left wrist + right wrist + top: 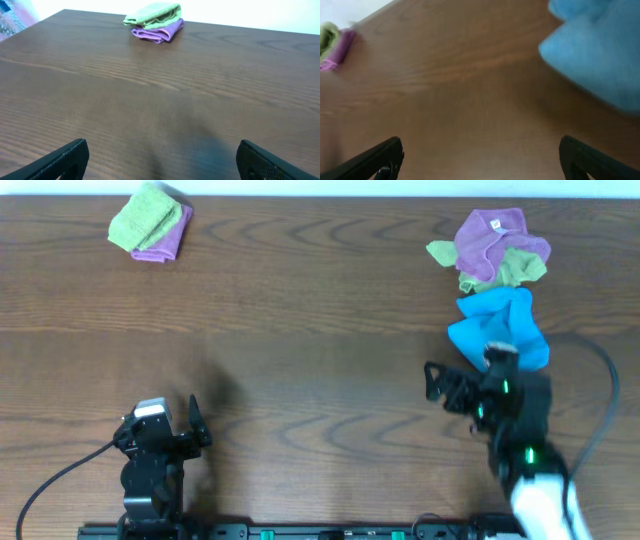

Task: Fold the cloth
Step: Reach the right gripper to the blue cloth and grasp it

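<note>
The bright blue cloth lies crumpled on the wooden table at the right, just below a purple and lime-green heap. In the right wrist view the cloth fills the upper right, blurred. My right gripper is open and empty, just left of and below the cloth, pointing left; in its wrist view the fingers straddle bare table. My left gripper is open and empty at the front left, far from the cloth; its fingers frame bare wood. The cloth's white tag does not show.
A crumpled purple cloth and lime-green cloth lie touching the blue cloth's far edge. A folded stack, lime-green on purple, sits at the far left. The table's far edge meets a white wall.
</note>
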Motion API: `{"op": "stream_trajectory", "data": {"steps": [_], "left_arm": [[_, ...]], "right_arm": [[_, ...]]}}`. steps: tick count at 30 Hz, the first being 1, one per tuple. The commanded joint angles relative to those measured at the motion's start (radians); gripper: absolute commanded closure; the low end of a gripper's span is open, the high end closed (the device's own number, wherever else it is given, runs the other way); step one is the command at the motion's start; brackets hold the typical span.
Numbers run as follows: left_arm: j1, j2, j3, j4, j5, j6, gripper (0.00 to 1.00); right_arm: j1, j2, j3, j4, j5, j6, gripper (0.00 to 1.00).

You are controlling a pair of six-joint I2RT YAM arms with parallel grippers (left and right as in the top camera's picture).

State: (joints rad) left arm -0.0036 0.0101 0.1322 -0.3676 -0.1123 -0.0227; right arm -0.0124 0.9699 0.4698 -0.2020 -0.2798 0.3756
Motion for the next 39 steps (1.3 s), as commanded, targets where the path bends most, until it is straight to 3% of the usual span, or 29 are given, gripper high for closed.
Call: {"op": "stream_trajectory", "data": {"steps": [1,5,9,11,16,18,22,24,26,28,34,39], "left_arm": [[0.004,-0.005,-0.02,-0.009,-0.01,0.0,0.05],[0.004,-0.005,-0.02,-0.01,-0.01,0.0,0.05],[0.004,-0.005,-0.02,-0.01,-0.01,0.0,0.05],[0.004,-0.005,-0.02,-0.01,-0.01,0.0,0.04],[0.004,-0.005,-0.02,-0.009,-0.01,0.0,0.05],[0.004,-0.005,-0.02,-0.009,-0.01,0.0,0.05],[0.004,-0.005,-0.02,-0.01,-0.01,0.0,0.05],[0.004,-0.005,-0.02,-0.01,-0.01,0.0,0.05],[0.004,-0.005,-0.02,-0.009,-0.01,0.0,0.05],[0.004,-0.005,-0.02,-0.01,-0.01,0.0,0.05],[0.004,-0.005,-0.02,-0.01,-0.01,0.0,0.05],[0.004,-0.005,-0.02,-0.009,-0.01,0.0,0.05]], "right_arm": [[0.006,0.238,0.224,-0.139,0.076,-0.192,0.01],[0.005,0.488,0.476,-0.354,0.346,-0.299,0.02],[-0.032,0.633,0.626,-0.401,0.425,-0.3,0.04],[-0.057,0.672,0.659,-0.401,0.435,-0.298,0.14],[-0.12,0.719,0.677,-0.383,0.483,-0.299,0.2],[-0.153,0.749,0.676,-0.357,0.482,-0.309,0.33],[-0.178,0.836,0.677,-0.336,0.47,-0.367,0.36],[-0.175,0.858,0.676,-0.348,0.444,-0.377,0.57],[-0.175,0.863,0.676,-0.337,0.433,-0.377,0.91],[-0.175,0.863,0.677,-0.311,0.414,-0.377,0.99],[-0.149,0.824,0.748,-0.357,0.196,-0.377,0.99],[-0.027,0.695,0.966,-0.529,0.178,-0.414,0.99]]}}
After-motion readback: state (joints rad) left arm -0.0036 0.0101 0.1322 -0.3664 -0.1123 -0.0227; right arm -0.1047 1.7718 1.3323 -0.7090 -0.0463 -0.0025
